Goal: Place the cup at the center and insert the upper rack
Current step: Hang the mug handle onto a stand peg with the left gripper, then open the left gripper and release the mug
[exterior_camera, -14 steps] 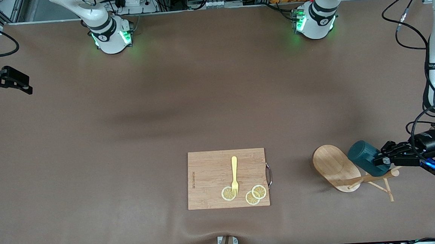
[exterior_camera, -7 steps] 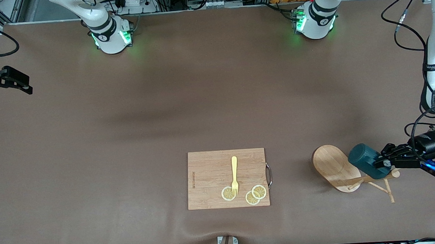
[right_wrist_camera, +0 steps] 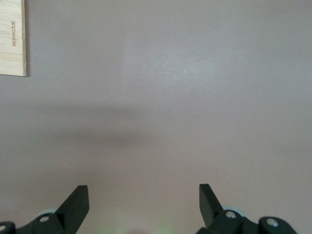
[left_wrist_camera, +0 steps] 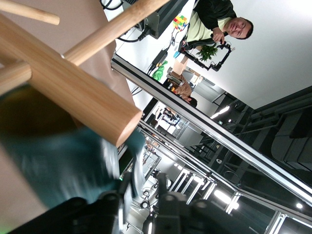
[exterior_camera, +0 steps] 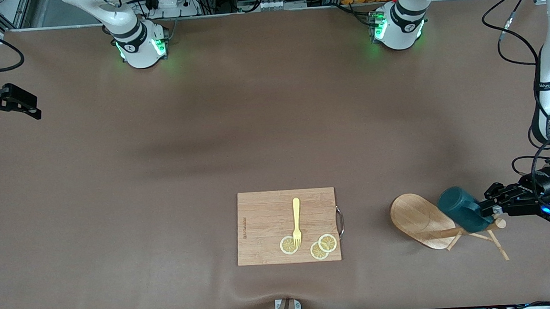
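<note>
Cup [exterior_camera: 460, 208] on its side across rack post [exterior_camera: 475, 228]

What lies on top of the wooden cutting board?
On the cutting board lie a yellow fork and three lemon slices. The fork's tines cover part of one slice.

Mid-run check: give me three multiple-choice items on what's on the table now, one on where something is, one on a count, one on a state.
1. Where is the cup?
A. on the cutting board
B. on the upper rack, at the left gripper
C. under the right gripper

2. How many lemon slices lie on the cutting board?
A. one
B. three
C. five

3. How does the upper rack stand?
A. upright on its base
B. tipped on its side
C. held in the air

Answers: 1 B, the cup sits against the rack's post at the left gripper. 2 B, three slices beside the fork. 3 A, base flat, post standing up.
</note>
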`<state>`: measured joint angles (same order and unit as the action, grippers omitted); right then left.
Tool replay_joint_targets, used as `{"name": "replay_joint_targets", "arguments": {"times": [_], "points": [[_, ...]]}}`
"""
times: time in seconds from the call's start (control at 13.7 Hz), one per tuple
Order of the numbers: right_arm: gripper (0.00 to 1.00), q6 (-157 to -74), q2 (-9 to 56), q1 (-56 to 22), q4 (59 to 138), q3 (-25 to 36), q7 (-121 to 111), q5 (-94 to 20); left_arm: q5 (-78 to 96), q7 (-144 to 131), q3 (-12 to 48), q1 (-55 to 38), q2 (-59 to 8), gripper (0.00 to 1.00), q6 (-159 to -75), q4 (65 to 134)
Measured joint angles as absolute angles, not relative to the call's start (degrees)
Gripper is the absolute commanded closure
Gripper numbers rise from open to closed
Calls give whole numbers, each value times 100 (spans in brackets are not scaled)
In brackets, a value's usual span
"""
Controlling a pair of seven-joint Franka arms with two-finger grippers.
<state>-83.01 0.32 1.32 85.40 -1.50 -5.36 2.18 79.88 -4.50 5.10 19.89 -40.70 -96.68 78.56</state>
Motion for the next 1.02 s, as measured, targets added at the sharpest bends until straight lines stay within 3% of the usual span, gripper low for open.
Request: {"name": "replay_joint_targets", "arguments": {"times": [0.58,1.02], "points": [[0,-8298,32,132,8540,-150,-536,218,7512,-450,509,1997,-4019,0,-9667,7739],[0,-8295,32,132,8540,-150,-536,218,6444,-524,558,1987,-3514,0,-9652,7706]]}}
